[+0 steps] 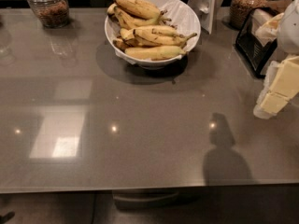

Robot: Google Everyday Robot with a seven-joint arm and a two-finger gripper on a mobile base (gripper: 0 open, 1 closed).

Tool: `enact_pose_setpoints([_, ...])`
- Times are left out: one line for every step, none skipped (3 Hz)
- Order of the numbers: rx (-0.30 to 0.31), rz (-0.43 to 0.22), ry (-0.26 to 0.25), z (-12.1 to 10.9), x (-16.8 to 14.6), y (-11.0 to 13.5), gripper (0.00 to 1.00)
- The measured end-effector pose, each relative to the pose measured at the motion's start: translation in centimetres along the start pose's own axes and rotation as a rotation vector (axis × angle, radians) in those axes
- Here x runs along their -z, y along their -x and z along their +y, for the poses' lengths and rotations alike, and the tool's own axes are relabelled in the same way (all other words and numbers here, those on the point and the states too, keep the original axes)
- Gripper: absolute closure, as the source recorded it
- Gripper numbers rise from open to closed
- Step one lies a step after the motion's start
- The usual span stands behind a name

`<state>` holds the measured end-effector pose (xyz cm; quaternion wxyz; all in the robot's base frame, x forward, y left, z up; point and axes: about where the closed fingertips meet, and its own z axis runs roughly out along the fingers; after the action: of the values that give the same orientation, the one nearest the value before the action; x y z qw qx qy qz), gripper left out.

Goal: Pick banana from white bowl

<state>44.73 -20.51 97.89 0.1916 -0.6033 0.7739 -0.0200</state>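
Banana (161,31), the long yellow one with brown flecks, is seen lying across the middle of a pile of similar bananas inside the white bowl (189,17). The bowl is set at the far side of the grey table (140,125), slightly left of centre. The fruit is not yet touched. Its dark stem is pointed right, toward the bowl's rim, and other bananas are pressed against it on its far and near sides.

The gripper (275,97) is found at the right edge of the scene, nearer than the bowl and well apart from it, above the table. Whether it is open or closed cannot be told. The approach step is judged to be in hand, with reaching, grasping and lifting left to be done.

For the next move, the gripper would need to be carried left and far, over the bowl's rim, then lowered onto the banana's mid-length and closed across its width. A grasp from above is favoured, since the neighbouring fruit leaves little room at the sides and could be dragged along.

Around the bowl, a white upright card (205,3) is placed just to its right, and a black rack (247,45) is set further right, between gripper and bowl, so both should be cleared. Glass jars are stood at far left (46,6) and far right (245,6), out of the way.
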Motion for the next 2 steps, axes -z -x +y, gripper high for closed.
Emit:
enact_pose_setpoints([0.006, -0.141, -0.024, -1.7, -0.6, 2.9, 0.00])
enact_pose_setpoints([0.014, -0.288, -0.037, -4.2, -1.6, 6.9, 0.00])
